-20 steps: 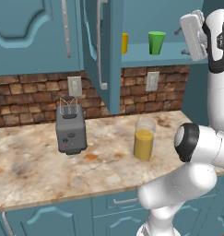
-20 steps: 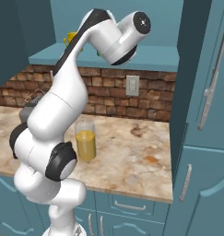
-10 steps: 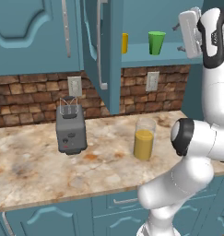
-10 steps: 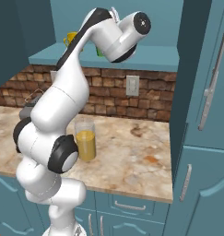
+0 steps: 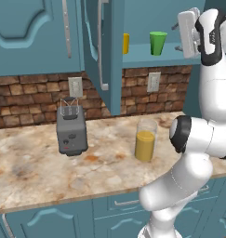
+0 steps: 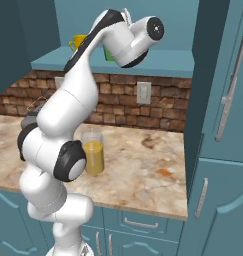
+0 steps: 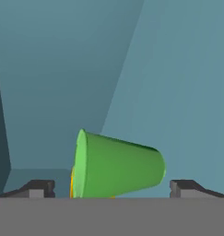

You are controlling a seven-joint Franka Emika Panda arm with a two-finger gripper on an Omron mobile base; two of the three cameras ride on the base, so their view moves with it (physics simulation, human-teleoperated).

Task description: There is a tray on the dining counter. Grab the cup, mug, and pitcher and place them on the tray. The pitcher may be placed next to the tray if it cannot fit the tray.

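Hand view shows the green cup [image 7: 118, 168] low in the middle of the frame, lying sideways in the picture because the camera is rolled, with its wide rim toward the left. The two dark fingertips [image 7: 37, 188] of the end effector [image 7: 112, 189] stand wide apart at the bottom left and bottom right, one on each side of the cup and not touching it. A sliver of yellow peeks out behind the cup's rim.

In the left base view, the cup [image 5: 157, 43] stands upright on an open teal shelf [image 5: 147, 56] in the upper middle of the frame, with the yellow mug [image 5: 126, 43] just left of it, partly hidden by an open cabinet door [image 5: 101, 51]. The end effector [image 5: 186, 29] is raised at the upper right, level with the shelf. Lower down, the pitcher [image 5: 145, 140] of orange liquid stands on the marbled surface [image 5: 35, 172] at centre, with a grey toaster [image 5: 71, 130] well to its left.
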